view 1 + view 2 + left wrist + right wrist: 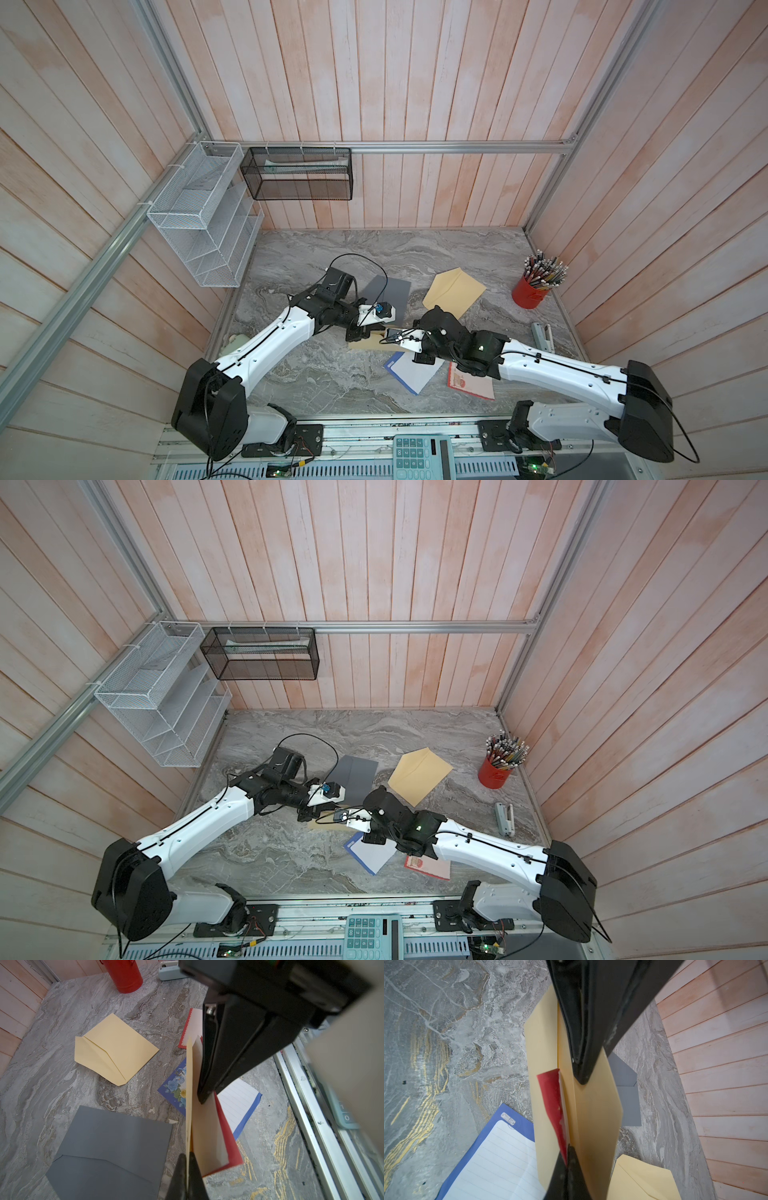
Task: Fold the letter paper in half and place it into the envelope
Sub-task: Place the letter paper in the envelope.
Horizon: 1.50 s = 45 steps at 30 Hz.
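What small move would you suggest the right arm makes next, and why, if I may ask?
Probably slide the red folded letter deeper: the right gripper pinches it, only partly inside the tan envelope that the left gripper holds.

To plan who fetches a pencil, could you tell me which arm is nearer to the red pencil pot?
Right. The right arm reaches in on the same side of the table as the pot; the left arm comes in from the opposite side, well away.
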{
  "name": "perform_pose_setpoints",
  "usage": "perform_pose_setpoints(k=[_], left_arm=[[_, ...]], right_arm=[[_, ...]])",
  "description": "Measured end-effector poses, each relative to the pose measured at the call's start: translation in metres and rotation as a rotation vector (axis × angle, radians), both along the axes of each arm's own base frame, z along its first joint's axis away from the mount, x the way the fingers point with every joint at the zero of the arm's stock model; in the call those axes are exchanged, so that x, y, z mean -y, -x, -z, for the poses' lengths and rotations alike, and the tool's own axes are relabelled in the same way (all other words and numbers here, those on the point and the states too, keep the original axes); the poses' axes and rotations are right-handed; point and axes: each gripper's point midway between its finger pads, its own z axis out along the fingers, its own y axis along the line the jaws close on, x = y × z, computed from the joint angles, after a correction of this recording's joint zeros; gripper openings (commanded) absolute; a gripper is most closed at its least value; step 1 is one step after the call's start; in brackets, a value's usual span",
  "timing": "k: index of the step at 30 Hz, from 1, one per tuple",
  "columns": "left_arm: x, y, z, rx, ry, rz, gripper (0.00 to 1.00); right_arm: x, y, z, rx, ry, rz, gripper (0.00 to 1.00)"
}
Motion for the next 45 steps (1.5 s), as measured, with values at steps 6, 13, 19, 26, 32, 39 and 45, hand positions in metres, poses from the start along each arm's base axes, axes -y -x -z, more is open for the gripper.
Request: perform_pose_setpoints(k=[6,13,19,26,32,39,45], left_arm=[[0.001,0.002,-0.004,0.000,0.016,0.010,0.00],[0.001,0.004,-0.009,0.012,0.029,0.015,0.00],[0.003,0.004,-0.014,0.022,0.050,0.022,0.00],[0.004,0.004,-0.015,0.026,0.056,0.024,0.00],[0.004,0.004,-0.016,0.023,0.058,0.026,0.00],[0.005,0.006,-0.016,0.018,0.066,0.032,0.00],[0.005,0.006,-0.018,0.013,0.075,0.035,0.00]], right_arm=[[-0.002,-0.007,0.001,0.004,-0.001,0.034,0.00],[-0.005,-0.010,-0.002,0.000,-0.023,0.056,0.09],[-0.002,-0.006,-0.015,0.014,-0.062,0.057,0.17],[0.002,-0.004,-0.026,0.029,-0.096,0.057,0.13],[0.001,-0.003,-0.026,0.023,-0.112,0.063,0.04],[0.000,-0.004,-0.023,0.021,-0.117,0.067,0.03],[-0.002,-0.005,-0.021,0.015,-0.120,0.073,0.02]])
